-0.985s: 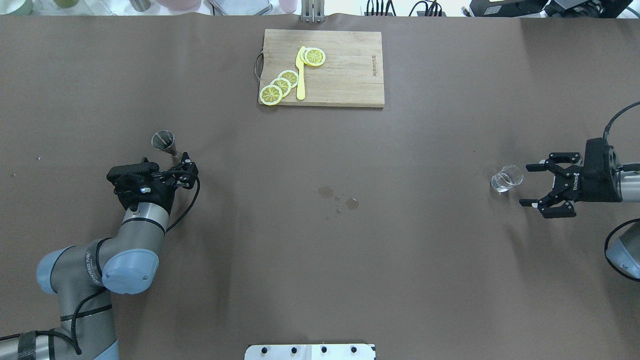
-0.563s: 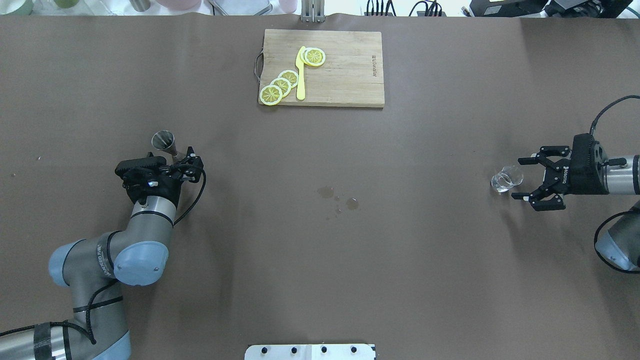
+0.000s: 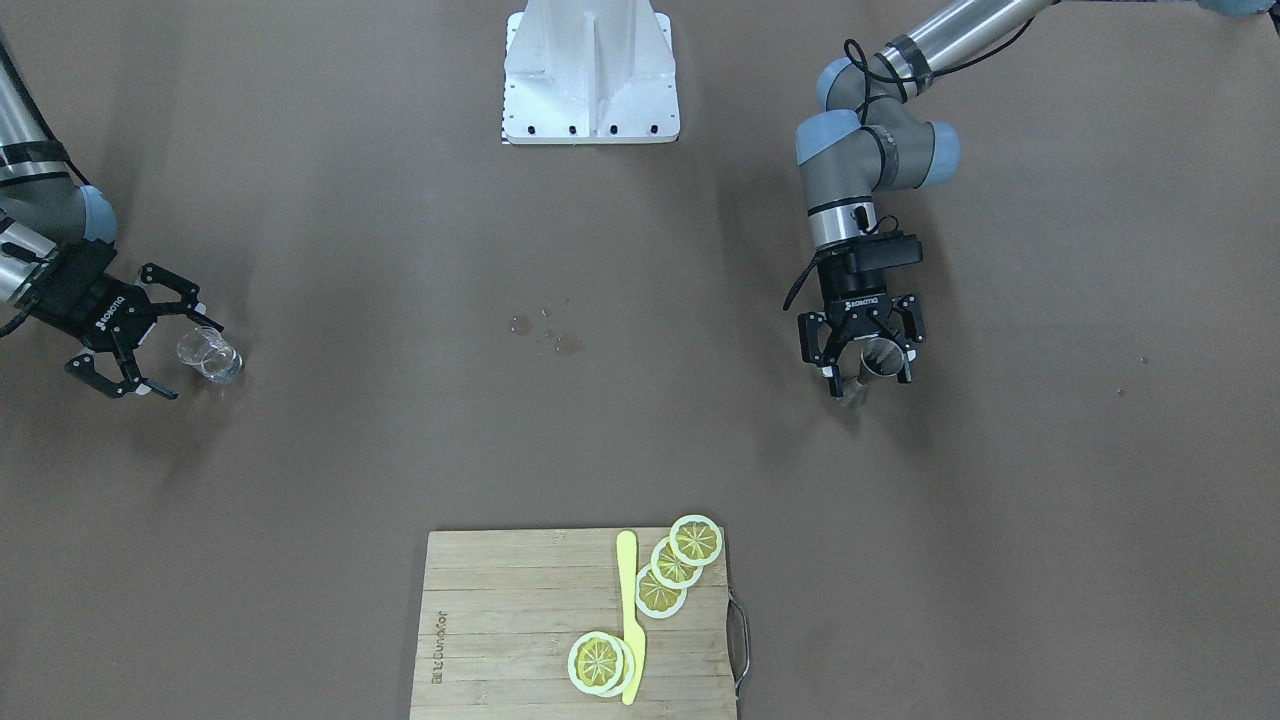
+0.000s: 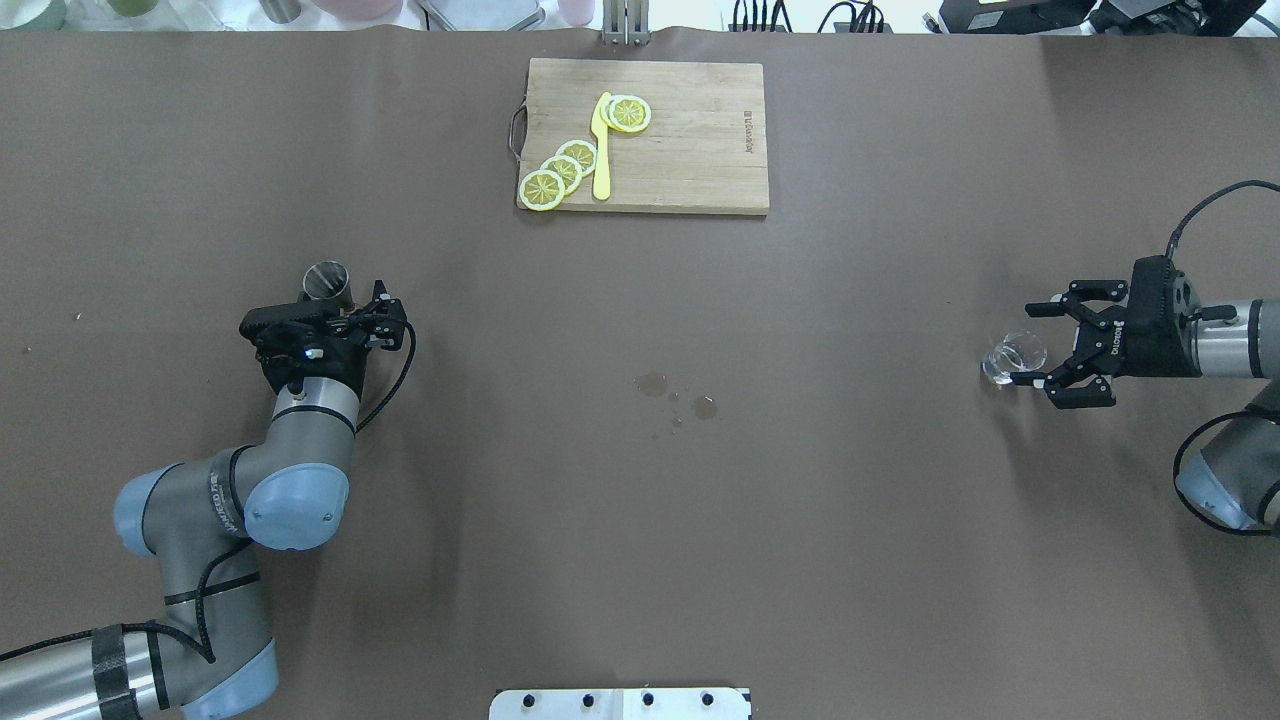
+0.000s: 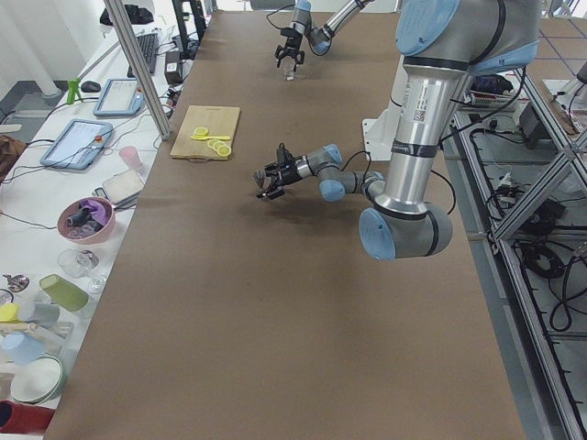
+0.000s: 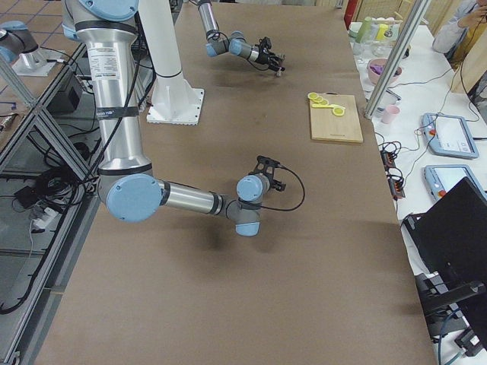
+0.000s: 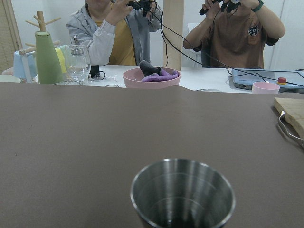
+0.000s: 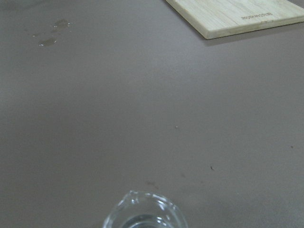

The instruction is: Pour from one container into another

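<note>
**A:** What's different from a second ago?

**B:** Both arms have closed in. The left gripper (image 3: 868, 368) was short of the steel jigger (image 3: 880, 357) and off to one side. Now its fingers stand wide apart with the jigger between them, not yet pinching it.

**A:** And the other side?

**B:** The right gripper (image 4: 1025, 345) has slid in towards the small spouted glass beaker (image 4: 1015, 355). Its jaws are spread, and the tips are only starting to flank the beaker. It holds nothing.

**A:** So neither vessel has been lifted?

**B:** No. The jigger stands upright on the table (image 4: 640, 520) at the robot's left, the beaker at its far right, well apart. I'd say this is the end of the approach, with both grasps coming next. Whether the beaker holds liquid, I can't quite tell.

**A:** Those wet spots (image 4: 652, 383) in the middle?

**B:** Unchanged.
</note>
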You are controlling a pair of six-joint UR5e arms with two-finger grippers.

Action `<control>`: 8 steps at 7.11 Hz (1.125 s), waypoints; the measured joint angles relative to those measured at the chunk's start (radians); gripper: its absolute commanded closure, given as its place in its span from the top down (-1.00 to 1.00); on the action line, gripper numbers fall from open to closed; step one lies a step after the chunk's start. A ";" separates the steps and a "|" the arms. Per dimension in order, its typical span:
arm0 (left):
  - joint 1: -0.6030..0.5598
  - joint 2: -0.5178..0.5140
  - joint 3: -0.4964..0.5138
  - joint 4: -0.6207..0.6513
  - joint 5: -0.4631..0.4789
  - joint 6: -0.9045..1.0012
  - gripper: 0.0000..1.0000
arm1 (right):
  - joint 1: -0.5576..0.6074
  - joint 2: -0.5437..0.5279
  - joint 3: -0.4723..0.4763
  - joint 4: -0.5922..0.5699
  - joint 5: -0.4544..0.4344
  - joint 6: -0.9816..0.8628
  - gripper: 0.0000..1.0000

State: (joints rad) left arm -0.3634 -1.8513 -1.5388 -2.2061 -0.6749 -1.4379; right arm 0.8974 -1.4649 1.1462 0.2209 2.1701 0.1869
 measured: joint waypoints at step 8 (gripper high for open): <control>0.007 -0.014 0.018 0.005 0.059 -0.001 0.43 | -0.003 0.008 -0.001 0.003 -0.013 0.046 0.91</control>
State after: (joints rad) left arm -0.3560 -1.8648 -1.5206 -2.2008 -0.6162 -1.4387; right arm 0.8943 -1.4572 1.1449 0.2244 2.1568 0.2324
